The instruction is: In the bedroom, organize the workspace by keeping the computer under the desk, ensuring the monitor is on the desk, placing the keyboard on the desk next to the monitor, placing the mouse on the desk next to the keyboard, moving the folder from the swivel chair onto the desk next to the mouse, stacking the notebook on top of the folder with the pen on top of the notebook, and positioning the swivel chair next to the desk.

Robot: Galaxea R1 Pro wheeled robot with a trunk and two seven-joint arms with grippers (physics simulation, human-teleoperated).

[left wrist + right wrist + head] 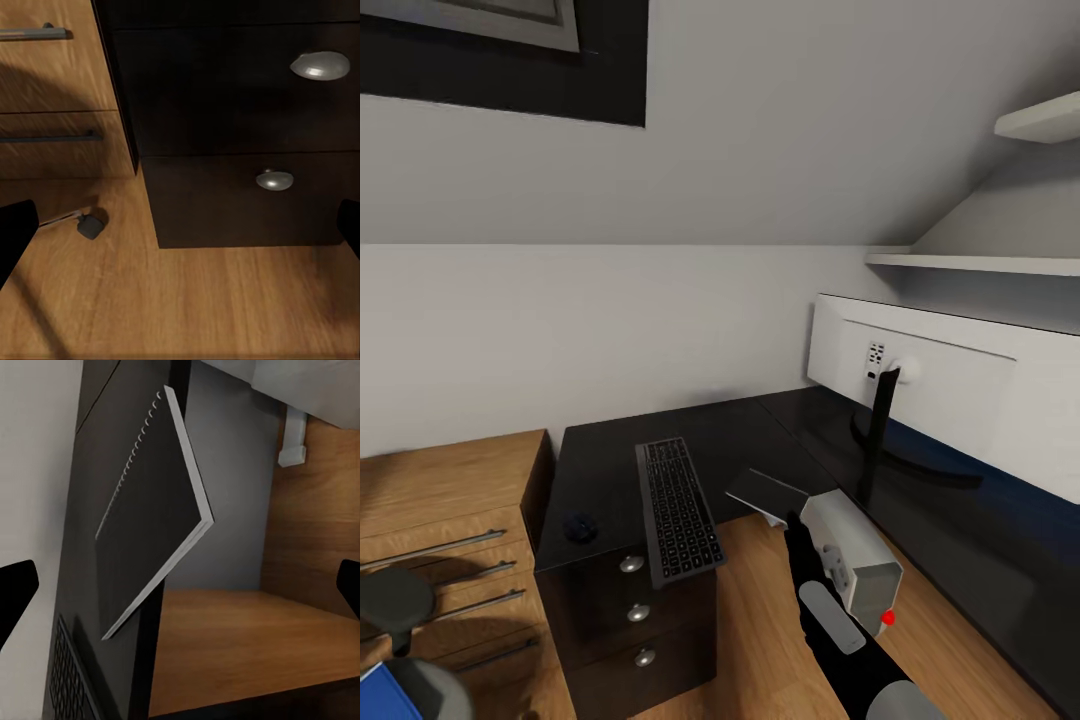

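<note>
Taking the slim silver-framed keyboard with dark keys (678, 511) as the landmark, and going left to right:

Well to its left, at the frame's lower corner, shows a bit of the flat bright blue folder (385, 692) by the grey padded swivel chair (400, 610).

Just left of it, the small rounded black mouse (579, 527) sits on the long black counter (600, 450).

The keyboard itself overhangs the counter's front edge.

Just right lies the thin grey spiral-bound notebook (154, 517), one corner jutting past the edge. It looks light and fairly stiff; that free corner, away from the wire spine, seems the best hold.

The right tool (180, 596) stands wide open, short of it. The left tool (180, 232) is also open, facing the drawers.

Beyond stand the light grey tower computer (857, 555) and the wide white-backed monitor (950, 385).
</note>
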